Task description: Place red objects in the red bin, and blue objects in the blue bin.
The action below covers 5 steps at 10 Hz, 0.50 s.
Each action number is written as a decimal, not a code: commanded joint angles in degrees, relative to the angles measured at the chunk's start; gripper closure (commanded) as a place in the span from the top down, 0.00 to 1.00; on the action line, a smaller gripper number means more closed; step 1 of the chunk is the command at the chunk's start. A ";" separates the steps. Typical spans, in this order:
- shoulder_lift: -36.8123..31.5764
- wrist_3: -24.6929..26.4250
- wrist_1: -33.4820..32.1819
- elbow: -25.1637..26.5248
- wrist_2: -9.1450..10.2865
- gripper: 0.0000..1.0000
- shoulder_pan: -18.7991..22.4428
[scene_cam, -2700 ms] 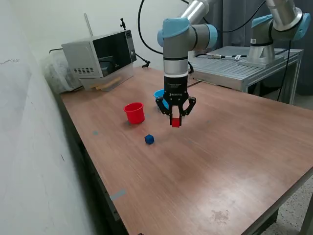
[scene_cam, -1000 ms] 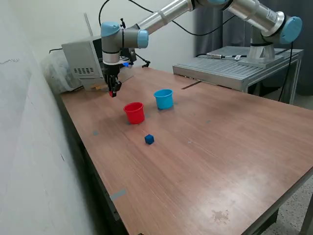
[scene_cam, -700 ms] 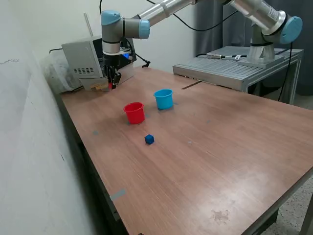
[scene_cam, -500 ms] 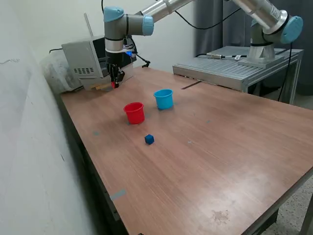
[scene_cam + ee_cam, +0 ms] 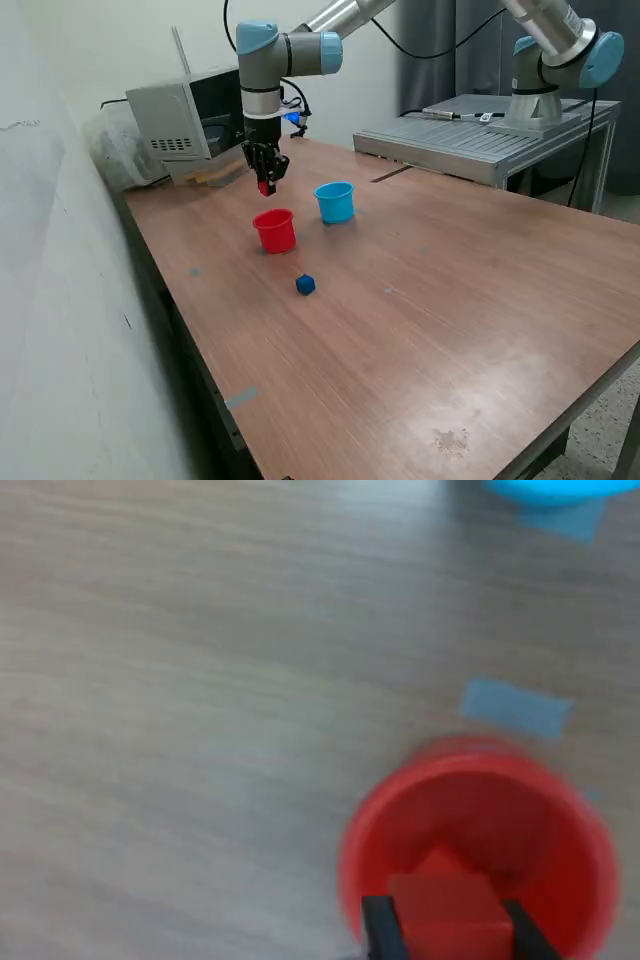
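Exterior view: claw (image 5: 266, 186) hangs in the air over the wooden worktop (image 5: 420, 330), pinching a small solid red cube (image 5: 266, 187) between its fingers. It sits just at 11 o'clock of the small red tapered plastic cup (image 5: 275, 230), above rim height, not touching. The light blue tapered plastic cup (image 5: 335, 202) stands upright just at 2 o'clock of the red cup, apart from it. One small dark blue cube (image 5: 306, 285) lies on the worktop at 5 o'clock of the red cup, near but clear of it. A silver microwave oven (image 5: 200, 115) sits at the worktop's far edge, 10 o'clock of the claw. A grey metal platform (image 5: 480, 135) with this robot arm's base is at 2 o'clock, off the worktop.

Wrist view (blurred): claw (image 5: 445, 920) fingers (image 5: 380, 930) pressed on both sides of the red cube (image 5: 447, 912). The red cup (image 5: 560, 830) is open side up directly behind the cube; something red shows inside at the cube's top edge, can't tell what. An edge of the light blue cup (image 5: 545, 488) shows at the frame border. A pale blue tape patch (image 5: 515, 708) lies flat on the worktop (image 5: 200, 680) between the two cups.
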 commanded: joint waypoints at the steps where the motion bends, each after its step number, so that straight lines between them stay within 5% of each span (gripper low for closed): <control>1: -0.63 -0.20 0.05 2.93 1.59 0.00 1.22; 5: -0.63 -0.55 -0.03 2.84 3.95 0.00 1.84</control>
